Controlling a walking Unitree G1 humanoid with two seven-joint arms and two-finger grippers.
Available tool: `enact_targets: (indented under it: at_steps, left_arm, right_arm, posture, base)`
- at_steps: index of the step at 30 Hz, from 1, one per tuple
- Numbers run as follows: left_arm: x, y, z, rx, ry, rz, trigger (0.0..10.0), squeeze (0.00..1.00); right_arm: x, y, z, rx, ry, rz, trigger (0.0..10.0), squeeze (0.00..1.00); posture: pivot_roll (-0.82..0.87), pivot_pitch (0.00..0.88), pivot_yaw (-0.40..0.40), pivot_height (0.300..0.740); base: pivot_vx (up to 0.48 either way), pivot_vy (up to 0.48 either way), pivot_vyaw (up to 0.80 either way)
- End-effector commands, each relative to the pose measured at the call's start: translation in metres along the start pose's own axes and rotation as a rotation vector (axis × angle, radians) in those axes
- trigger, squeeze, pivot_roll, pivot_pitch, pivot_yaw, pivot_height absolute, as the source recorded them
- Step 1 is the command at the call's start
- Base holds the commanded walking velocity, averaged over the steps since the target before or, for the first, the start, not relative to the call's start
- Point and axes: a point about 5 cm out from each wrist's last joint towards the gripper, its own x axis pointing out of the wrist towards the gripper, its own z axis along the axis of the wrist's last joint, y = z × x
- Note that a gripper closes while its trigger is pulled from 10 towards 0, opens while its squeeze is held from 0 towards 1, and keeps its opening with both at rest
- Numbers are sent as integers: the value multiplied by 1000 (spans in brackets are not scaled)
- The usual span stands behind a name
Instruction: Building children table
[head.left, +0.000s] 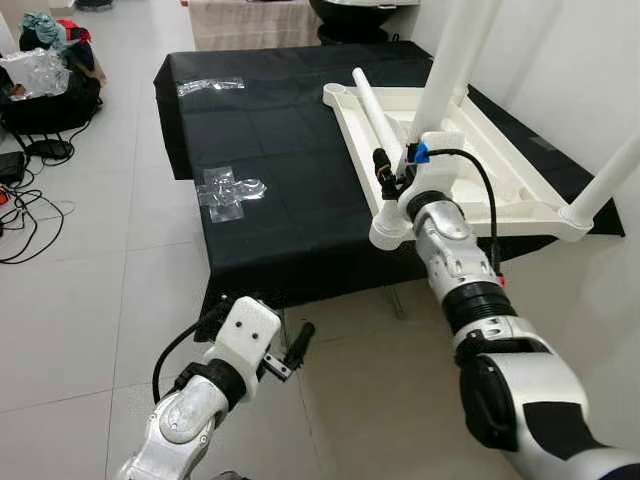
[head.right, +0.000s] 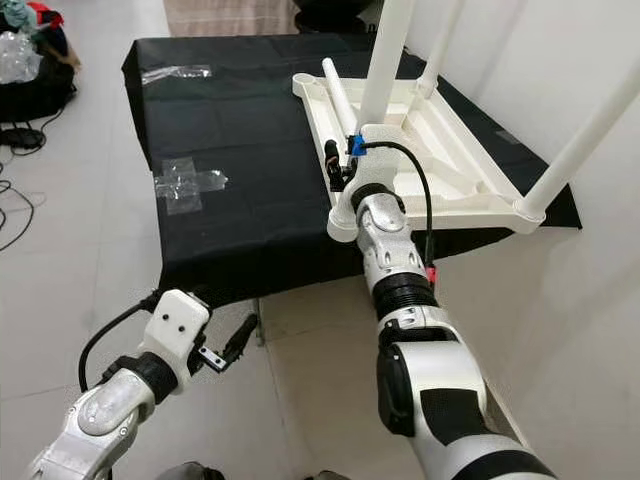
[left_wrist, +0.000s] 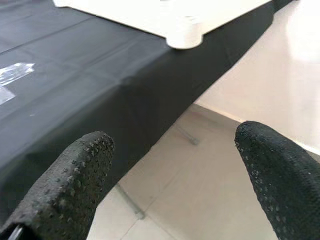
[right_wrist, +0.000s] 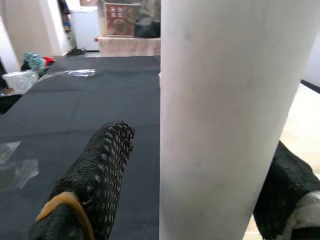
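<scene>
The white children's table (head.left: 520, 195) lies upside down on a black-covered table (head.left: 270, 200). Three of its legs stand up, the nearest being the right leg (head.left: 610, 180). A loose white leg (head.left: 375, 108) lies tilted across its underside. My right gripper (head.left: 392, 168) is open around the upright leg at the near left corner, with the fingers (right_wrist: 100, 170) either side of the leg (right_wrist: 220, 125) and a gap on one side. The near left corner socket (head.left: 390, 232) holds this leg. Low over the floor in front of the table, my left gripper (left_wrist: 170, 165) is open with nothing between its fingers.
Clear plastic wrap and tape (head.left: 230, 190) lie on the black cloth, more at the far left (head.left: 210, 86). Bags and cables (head.left: 40, 100) sit on the tiled floor to the left. A white wall (head.left: 560, 60) runs close along the right.
</scene>
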Motion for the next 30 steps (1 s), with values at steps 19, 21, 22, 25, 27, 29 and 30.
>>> enact_targets:
  at_steps: [19,21,22,25,27,29,30]
  left_arm:
    - [-11,-25,-11,-28,18,-131,10000,0]
    - [-15,-29,-8,-34,7,-147,10000,0]
    - [-16,-29,-7,-34,5,-147,10000,0]
    - [-18,-31,-6,-35,3,-150,10000,0]
    - [-21,-33,-4,-36,0,-152,10000,0]
    - [-22,-34,-3,-37,-2,-154,10000,0]
    - [-22,-34,-3,-37,-2,-154,10000,0]
  right_arm:
    - [5,-8,14,22,45,342,10000,0]
    - [4,4,15,48,57,503,10000,0]
    - [4,5,15,51,60,525,10000,0]
    - [3,11,16,86,74,611,10000,0]
    - [3,16,19,115,73,676,10000,0]
    - [3,21,22,136,70,729,10000,0]
    - [3,21,22,136,70,729,10000,0]
  posture:
    - [93,112,-88,740]
    - [98,129,-92,740]
    - [102,134,-95,740]
    - [108,150,-101,740]
    - [109,162,-103,740]
    - [109,170,-104,740]
    - [109,170,-104,740]
  base:
    - [0,0,0]
    - [0,0,0]
    - [0,0,0]
    - [0,0,0]
    - [0,0,0]
    - [0,0,0]
    - [0,0,0]
